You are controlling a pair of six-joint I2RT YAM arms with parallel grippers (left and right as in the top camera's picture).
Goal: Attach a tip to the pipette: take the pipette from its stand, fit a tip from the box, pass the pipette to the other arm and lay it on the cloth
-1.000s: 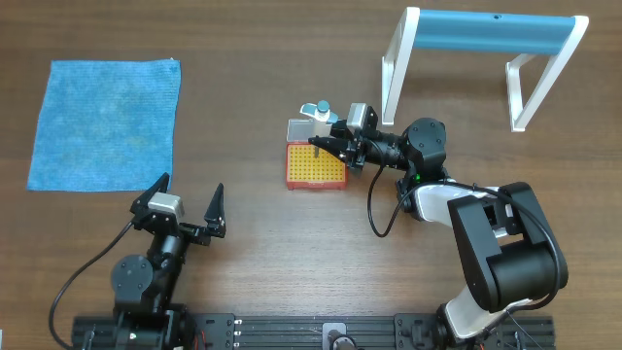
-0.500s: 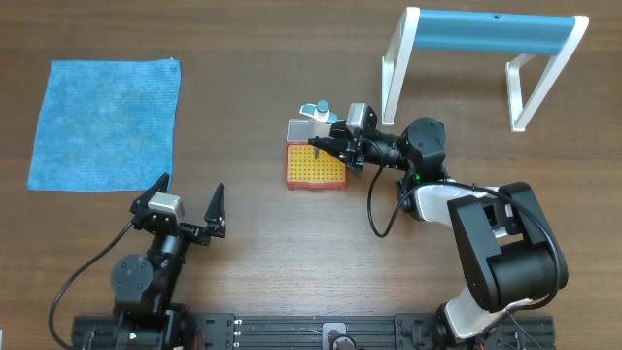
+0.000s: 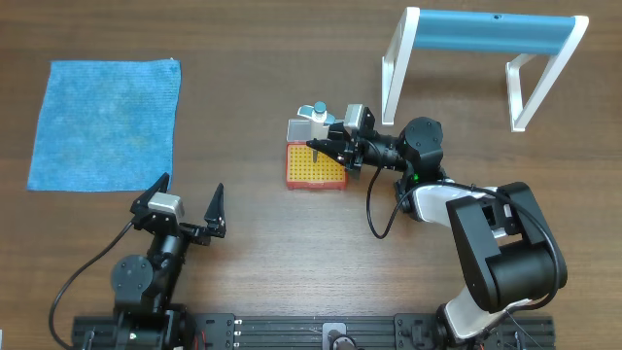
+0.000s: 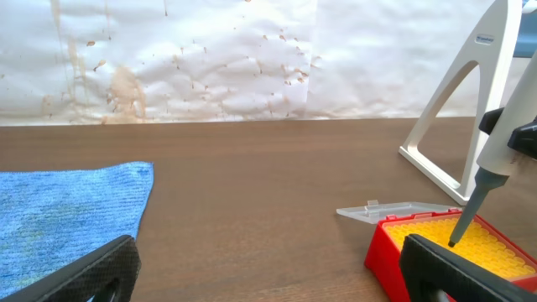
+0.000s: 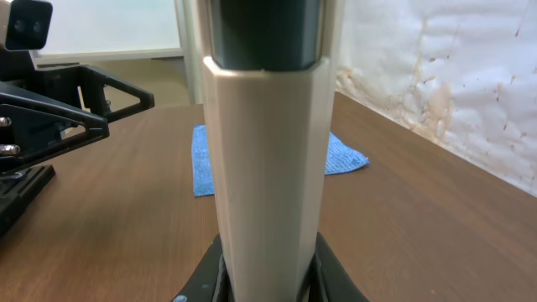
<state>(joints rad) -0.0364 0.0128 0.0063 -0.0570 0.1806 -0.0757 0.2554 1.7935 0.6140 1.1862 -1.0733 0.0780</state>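
My right gripper [image 3: 328, 146] is shut on the white pipette [image 3: 317, 117] and holds it upright over the red tip box [image 3: 315, 167], which has a yellow rack. The pipette [image 4: 497, 138] has its dark lower shaft down at the rack of the tip box [image 4: 470, 245]; I cannot tell whether a tip is on it. The pipette body [image 5: 268, 168] stands between the fingers of my right gripper [image 5: 268, 281]. My left gripper [image 3: 187, 206] rests open near the table's front left, nothing in it. The blue cloth [image 3: 105, 124] lies flat at the far left.
The pipette stand [image 3: 491, 34], white legs with a blue bar, is at the back right, close behind the right gripper. The tip box's clear lid [image 4: 394, 212] lies open behind the box. Bare wooden table separates the box from the cloth [image 4: 67, 210].
My right gripper and the pipette have shifted very slightly to the left over the tip box. The left arm has not moved.
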